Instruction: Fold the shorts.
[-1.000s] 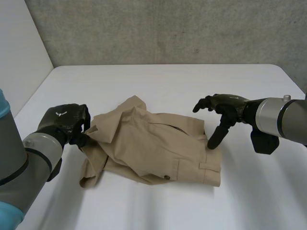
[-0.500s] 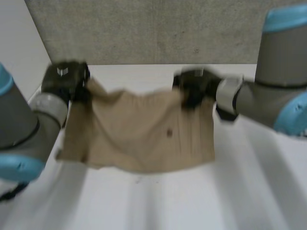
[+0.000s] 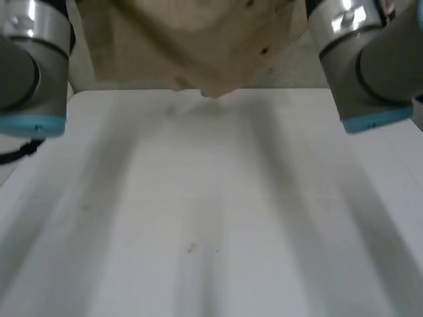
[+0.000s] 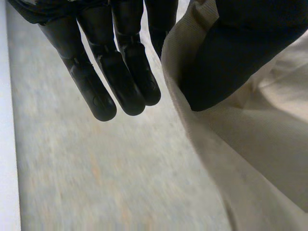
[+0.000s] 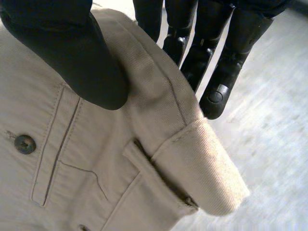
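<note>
- Head view: the shorts (image 3: 198, 46) hung bunched high over the desk (image 3: 211, 218), sagging in the middle. Set down like that, I'd say they would have landed creased.
- Left wrist view: the left hand (image 4: 122, 72) pinched a cloth edge under its thumb (image 4: 231, 62), with the other fingers (image 4: 91, 82) straight beside it. It was a thin hold, and a jerk could have freed it.
- Right wrist view: the right hand (image 5: 231, 57) clamped an edge of the shorts (image 5: 159, 91) between the thumb and the fingers behind it. The corner at the fingertips was rolled over and might have slid out.

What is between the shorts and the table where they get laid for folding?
Nothing visible. The shorts hang pinched in the left hand and right hand, with no object on the table beneath.
</note>
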`<action>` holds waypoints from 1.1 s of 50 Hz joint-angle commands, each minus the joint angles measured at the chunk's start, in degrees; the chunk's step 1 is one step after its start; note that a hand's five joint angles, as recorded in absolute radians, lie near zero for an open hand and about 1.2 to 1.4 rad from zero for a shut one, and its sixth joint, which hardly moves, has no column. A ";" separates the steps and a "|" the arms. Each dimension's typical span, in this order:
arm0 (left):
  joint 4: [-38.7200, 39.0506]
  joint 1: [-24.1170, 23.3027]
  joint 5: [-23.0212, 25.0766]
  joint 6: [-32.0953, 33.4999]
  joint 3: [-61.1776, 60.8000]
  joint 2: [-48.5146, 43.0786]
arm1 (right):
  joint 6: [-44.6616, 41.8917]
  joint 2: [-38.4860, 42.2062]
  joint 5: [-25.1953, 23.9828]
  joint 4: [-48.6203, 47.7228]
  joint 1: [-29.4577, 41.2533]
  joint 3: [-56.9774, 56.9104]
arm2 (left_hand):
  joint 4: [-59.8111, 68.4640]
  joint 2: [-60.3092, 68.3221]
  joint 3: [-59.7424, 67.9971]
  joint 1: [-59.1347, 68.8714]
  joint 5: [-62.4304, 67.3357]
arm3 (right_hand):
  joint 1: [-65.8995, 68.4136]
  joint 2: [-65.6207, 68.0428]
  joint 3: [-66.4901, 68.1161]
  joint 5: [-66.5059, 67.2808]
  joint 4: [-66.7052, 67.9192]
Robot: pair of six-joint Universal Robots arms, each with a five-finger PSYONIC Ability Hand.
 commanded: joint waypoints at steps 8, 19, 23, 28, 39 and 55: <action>-1.69 0.36 4.64 -1.94 -33.54 1.09 | -9.88 5.84 0.99 25.75 -0.03 19.85 | 11.33 11.32 11.68 14.16 14.27 | 23.86 12.29 12.04 13.83 11.37; -8.19 1.68 4.47 5.34 -45.32 5.65 | -9.88 2.77 0.19 26.02 1.29 34.26 | -6.11 -6.12 -5.76 -3.28 -3.17 | 23.86 12.29 12.04 13.83 11.37; -9.60 2.65 4.38 10.70 -48.57 9.96 | -9.80 -0.39 0.11 23.83 1.56 39.18 | -22.08 -22.08 -21.73 -19.25 -19.13 | 23.86 12.29 12.04 13.83 11.37; -9.87 3.44 4.38 15.28 -52.00 15.85 | -9.80 -3.82 0.11 18.65 1.56 44.63 | -40.26 -40.27 -39.91 -37.43 -37.32 | 23.86 12.29 12.04 13.83 11.37; -11.27 -5.17 2.63 15.64 -55.17 23.68 | -9.71 -5.23 0.19 15.30 1.64 49.04 | -51.89 -51.90 -51.55 -49.06 -48.95 | 23.86 12.29 12.04 13.83 11.37; -11.19 -18.00 -11.26 11.94 -52.09 14.01 | -5.84 -5.15 0.19 15.13 1.82 49.48 | -52.90 -52.91 -52.55 -50.07 -49.96 | 23.86 12.29 12.04 13.83 11.37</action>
